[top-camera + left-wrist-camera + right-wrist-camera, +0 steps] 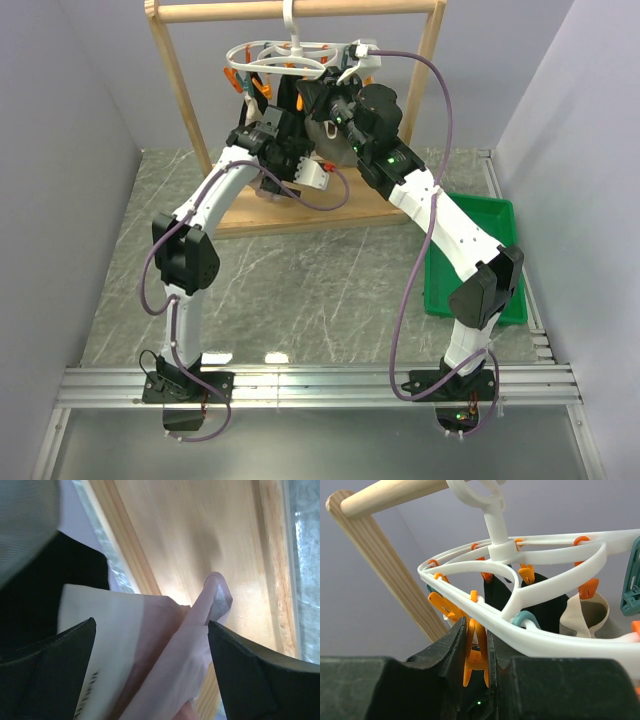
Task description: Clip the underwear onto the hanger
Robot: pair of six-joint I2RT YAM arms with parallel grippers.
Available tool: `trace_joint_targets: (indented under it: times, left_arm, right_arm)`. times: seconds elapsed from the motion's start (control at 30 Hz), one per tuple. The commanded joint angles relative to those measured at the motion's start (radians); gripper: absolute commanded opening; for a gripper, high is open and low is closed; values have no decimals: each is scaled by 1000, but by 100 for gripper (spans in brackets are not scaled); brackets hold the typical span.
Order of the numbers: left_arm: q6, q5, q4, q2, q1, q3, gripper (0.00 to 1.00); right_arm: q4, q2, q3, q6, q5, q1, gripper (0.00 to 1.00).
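Note:
In the left wrist view the underwear (175,650), pink-beige with a cream waistband (107,630), hangs between the fingers of my left gripper (151,622). Its jaws stand wide open on either side of the cloth without pinching it. In the right wrist view my right gripper (476,645) is shut on an orange peg (476,652) that dangles from the white hanger (545,630). From above, the hanger (290,55) hangs by its hook from the rack's bar, and both grippers sit close together just beneath it, the right gripper (315,100) higher than the left gripper (295,150).
The wooden rack (185,100) stands on a wooden base (300,210), which fills the background of the left wrist view. A black garment (547,605) and a grey-taupe garment (585,612) hang from other pegs. A green bin (480,250) sits on the table at the right.

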Motion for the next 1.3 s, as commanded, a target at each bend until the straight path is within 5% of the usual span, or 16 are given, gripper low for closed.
trace_joint_targets:
  times: [0.0, 0.63, 0.73, 0.87, 1.03, 1.13, 1.27]
  left_arm:
    - [27, 90, -4, -88, -14, 17, 99]
    - [20, -56, -3, 66, 19, 163, 93]
    - [27, -64, -25, 72, 24, 166, 81]
    - [24, -25, -40, 51, 27, 161, 43]
    - [17, 37, -4, -37, 27, 71, 22]
    - [16, 64, 21, -90, 27, 16, 1]
    - [28, 169, 53, -176, 33, -58, 0]
  right_arm:
    - [-17, -54, 9, -6, -12, 19, 0]
    - [-53, -61, 26, 17, 8, 18, 0]
    - [-51, -61, 29, 14, 9, 18, 0]
    - [-48, -57, 29, 16, 9, 18, 0]
    - [-40, -52, 30, 10, 14, 19, 0]
    - [-34, -51, 30, 1, 17, 19, 0]
    - [-30, -52, 26, -1, 23, 18, 0]
